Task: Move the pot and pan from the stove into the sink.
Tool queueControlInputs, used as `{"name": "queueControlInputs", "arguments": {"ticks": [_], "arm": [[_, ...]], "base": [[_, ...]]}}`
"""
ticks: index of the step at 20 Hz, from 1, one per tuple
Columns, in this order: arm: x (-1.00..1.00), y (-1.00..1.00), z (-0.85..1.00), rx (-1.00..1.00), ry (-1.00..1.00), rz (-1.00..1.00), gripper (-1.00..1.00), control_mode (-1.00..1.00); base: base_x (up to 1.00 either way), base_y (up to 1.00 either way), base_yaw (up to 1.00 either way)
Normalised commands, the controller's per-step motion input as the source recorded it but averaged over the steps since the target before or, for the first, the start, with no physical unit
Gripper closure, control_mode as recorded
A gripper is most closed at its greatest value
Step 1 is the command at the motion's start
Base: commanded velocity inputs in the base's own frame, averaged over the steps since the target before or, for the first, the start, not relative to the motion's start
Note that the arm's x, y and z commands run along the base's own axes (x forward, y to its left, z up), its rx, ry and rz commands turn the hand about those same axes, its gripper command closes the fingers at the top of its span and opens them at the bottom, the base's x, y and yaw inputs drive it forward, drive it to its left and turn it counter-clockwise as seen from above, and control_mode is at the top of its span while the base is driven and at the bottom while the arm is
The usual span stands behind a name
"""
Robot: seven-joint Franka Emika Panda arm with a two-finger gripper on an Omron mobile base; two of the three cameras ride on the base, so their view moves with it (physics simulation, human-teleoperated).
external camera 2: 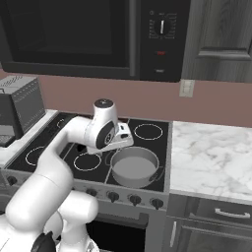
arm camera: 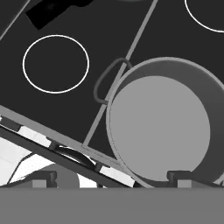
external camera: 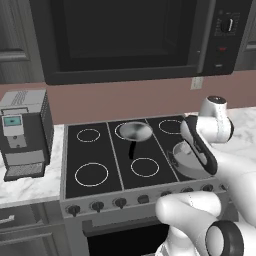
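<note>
The white arm is bent over the stove (external camera 2: pixel 147 147), with its wrist turned downward above the front right burner. The gripper (arm camera: pixel 109 177) is held just above the pot (external camera 2: pixel 134 167), its jaws spread wide and nothing pinched between them. The pot is seen standing on the front right of the cooktop, one loop handle (arm camera: pixel 109 81) visible. The pan (external camera: pixel 134 131) is set on the rear middle burner, its dark handle pointed forward.
</note>
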Motion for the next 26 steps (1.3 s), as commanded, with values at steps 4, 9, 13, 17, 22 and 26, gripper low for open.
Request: {"name": "queueControlInputs", "arguments": {"ticks": [4,9,13,17,22,26], "arm": [[0.0,-0.11,-0.33,-0.05,0.02,0.07,-1.0,-1.0],[0.04,-0.07,-0.37,-0.06,0.03,0.08,-1.0,-1.0],[0.11,-0.06,-0.33,-0.03,0.03,0.07,-1.0,-1.0],[0.1,-0.04,-0.36,-0.03,0.04,0.07,-1.0,-1.0],[0.09,-0.01,-0.32,-0.01,0.05,0.07,-1.0,-1.0],[0.03,0.0,-0.27,-0.01,0.06,0.05,-1.0,-1.0]], "base": [[0.0,0.0,0.0],[0.0,0.0,0.0],[0.0,0.0,0.0],[0.0,0.0,0.0],[0.0,0.0,0.0],[0.0,0.0,0.0]]}}
